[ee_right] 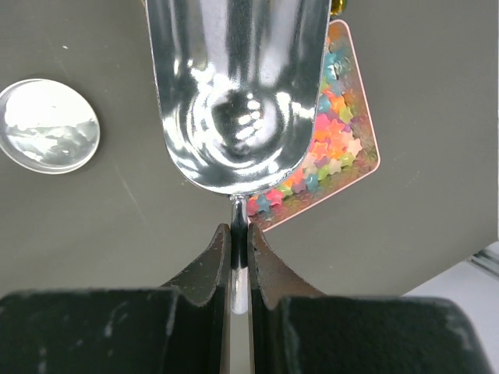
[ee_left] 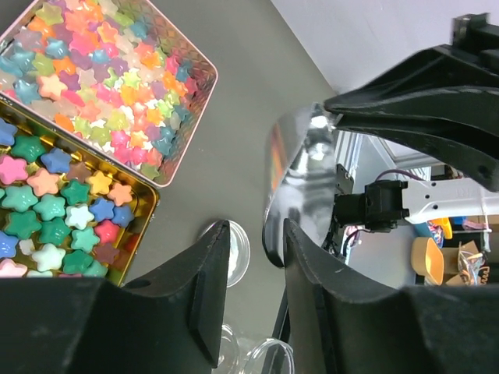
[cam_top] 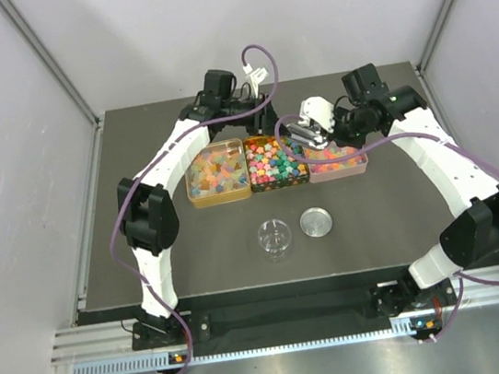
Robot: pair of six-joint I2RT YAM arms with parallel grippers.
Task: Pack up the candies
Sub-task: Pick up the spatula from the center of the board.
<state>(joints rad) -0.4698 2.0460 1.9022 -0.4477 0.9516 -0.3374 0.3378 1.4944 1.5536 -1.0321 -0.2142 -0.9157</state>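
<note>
The candies are small coloured stars lying in three open tins: a gold tin (cam_top: 215,173), a middle tin (cam_top: 274,161) and a pink tin (cam_top: 339,163). My right gripper (ee_right: 240,234) is shut on the thin handle of a shiny metal scoop (ee_right: 234,86). The scoop's bowl is empty and hovers over the edge of the pink tin's candies (ee_right: 337,144). My left gripper (ee_left: 256,234) stands open with nothing between its fingers. It hangs above the table beside the scoop (ee_left: 300,179), near the pink tin's candies (ee_left: 101,86) and the larger stars (ee_left: 54,210).
A clear glass jar (cam_top: 275,239) stands in front of the tins, with a round silver lid (cam_top: 317,222) lying flat to its right. The lid (ee_right: 48,125) lies in front of the scoop. Both arms reach over the tins at the back of the dark table.
</note>
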